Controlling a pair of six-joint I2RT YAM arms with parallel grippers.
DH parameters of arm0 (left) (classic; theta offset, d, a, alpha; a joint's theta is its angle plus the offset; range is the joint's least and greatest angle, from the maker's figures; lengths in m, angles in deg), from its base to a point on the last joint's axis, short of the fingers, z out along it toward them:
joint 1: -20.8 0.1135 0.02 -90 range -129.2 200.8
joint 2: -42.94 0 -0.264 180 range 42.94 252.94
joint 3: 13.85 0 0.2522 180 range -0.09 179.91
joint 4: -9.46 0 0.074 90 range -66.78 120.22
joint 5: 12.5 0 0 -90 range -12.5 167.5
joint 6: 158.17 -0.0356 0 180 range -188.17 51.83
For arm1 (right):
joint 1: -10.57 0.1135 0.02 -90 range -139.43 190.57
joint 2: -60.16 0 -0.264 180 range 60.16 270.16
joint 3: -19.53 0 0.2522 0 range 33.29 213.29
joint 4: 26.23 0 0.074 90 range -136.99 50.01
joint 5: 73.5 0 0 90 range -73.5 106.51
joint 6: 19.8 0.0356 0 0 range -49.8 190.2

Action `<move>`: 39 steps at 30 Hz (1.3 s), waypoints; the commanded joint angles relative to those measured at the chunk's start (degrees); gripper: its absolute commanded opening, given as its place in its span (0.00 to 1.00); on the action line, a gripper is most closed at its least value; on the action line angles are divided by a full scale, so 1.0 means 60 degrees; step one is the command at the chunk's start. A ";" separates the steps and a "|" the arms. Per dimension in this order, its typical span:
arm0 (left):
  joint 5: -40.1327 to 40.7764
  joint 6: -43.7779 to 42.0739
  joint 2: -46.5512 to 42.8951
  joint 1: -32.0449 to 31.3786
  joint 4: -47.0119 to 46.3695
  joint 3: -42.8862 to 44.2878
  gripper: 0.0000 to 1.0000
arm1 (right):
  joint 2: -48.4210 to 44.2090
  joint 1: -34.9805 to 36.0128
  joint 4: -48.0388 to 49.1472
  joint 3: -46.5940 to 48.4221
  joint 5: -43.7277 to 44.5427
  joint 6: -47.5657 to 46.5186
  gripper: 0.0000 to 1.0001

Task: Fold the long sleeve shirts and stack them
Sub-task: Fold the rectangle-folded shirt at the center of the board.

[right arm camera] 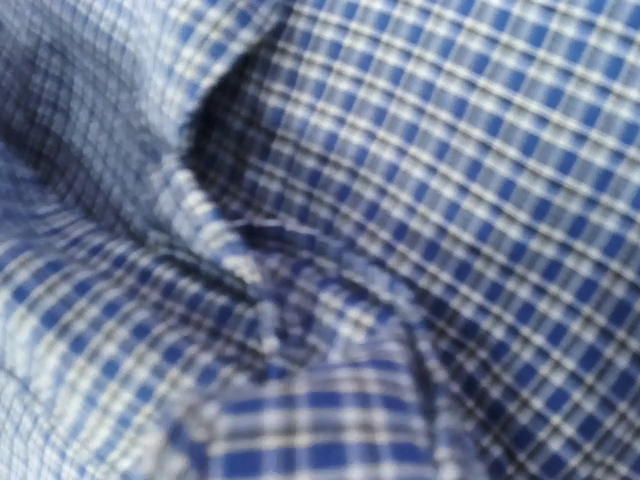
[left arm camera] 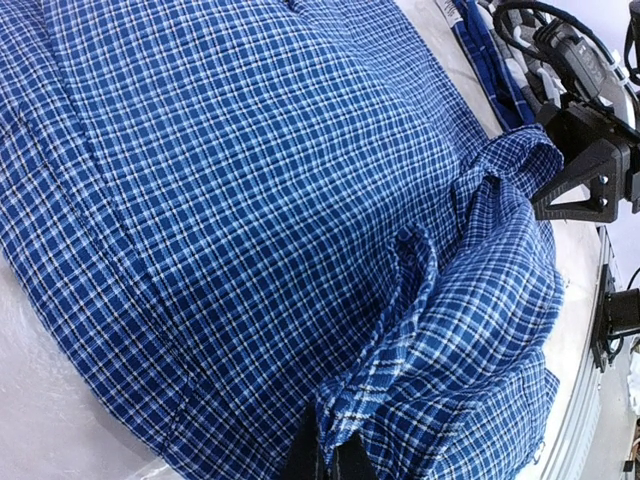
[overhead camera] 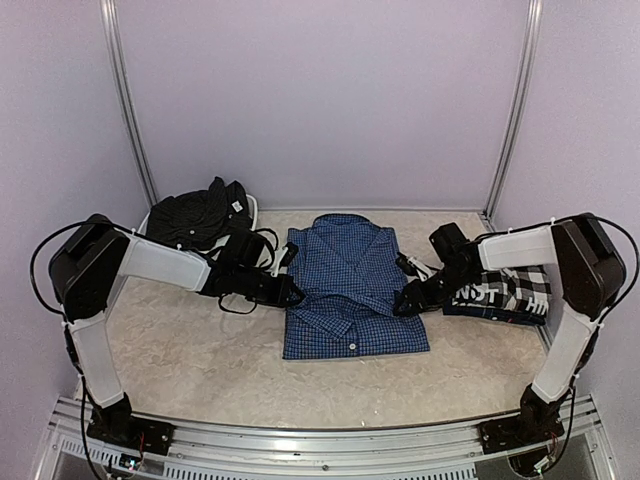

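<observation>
The blue button-up cloth shirt with fine dark check (overhead camera: 350, 310) lies mid-way across the pale mottled table (overhead camera: 200, 370), collar toward the back, already narrowed into a rough rectangle. The left gripper (overhead camera: 290, 291) sits at its left edge. In the left wrist view its dark fingers look pinched together on a raised ridge of the blue cloth. The right gripper (overhead camera: 408, 300) is at the opposite edge, pressed into a bunch of fabric. Its own camera shows only blurred check, so I cannot tell whether it is clenched or released.

The main risk, as I judge it, is an uneven lift. If only the left side truly holds, the shirt pivots and the fold goes askew. The left pinch may also have caught more than one layer, which would drag the tucked-in side open.

Just beyond the right gripper, the folded black-and-white checked shirt with white lettering (overhead camera: 510, 290) lies under the right forearm, so a low sweep could shove it. Farthest back on the left, the plain black shirt (overhead camera: 195, 215) sits crumpled close behind the left arm, where the looping cable could snag it.
</observation>
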 commanded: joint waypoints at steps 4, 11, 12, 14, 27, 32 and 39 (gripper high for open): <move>0.0023 0.0060 0.0287 0.0129 -0.0282 -0.0030 0.00 | -0.0758 -0.0143 0.0919 -0.0201 -0.0519 -0.0069 0.27; 0.0042 0.0319 0.0188 0.0308 -0.0348 -0.0008 0.00 | -0.0840 -0.0202 0.0701 0.0155 -0.0758 -0.0025 0.00; -0.0010 0.0341 0.0156 0.0317 -0.0330 0.0006 0.00 | -0.0882 -0.0205 0.0621 0.0216 -0.0755 0.0012 0.00; -0.0129 0.0388 0.0061 0.0363 -0.0253 0.0062 0.00 | -0.0970 -0.0242 0.0479 0.0337 -0.0720 0.0039 0.00; -0.0649 0.0580 -0.0418 0.0691 0.0147 0.0655 0.00 | -0.1177 -0.0609 -0.0311 0.1343 -0.0682 0.0123 0.00; -0.0726 0.0594 -0.0206 0.0917 0.0259 0.0989 0.00 | -0.0710 -0.0827 -0.0322 0.1680 -0.0695 0.0092 0.00; -0.0628 0.0718 0.0282 0.1169 0.0105 0.1259 0.00 | 0.0191 -0.0959 0.0044 0.2170 -0.0607 0.0139 0.00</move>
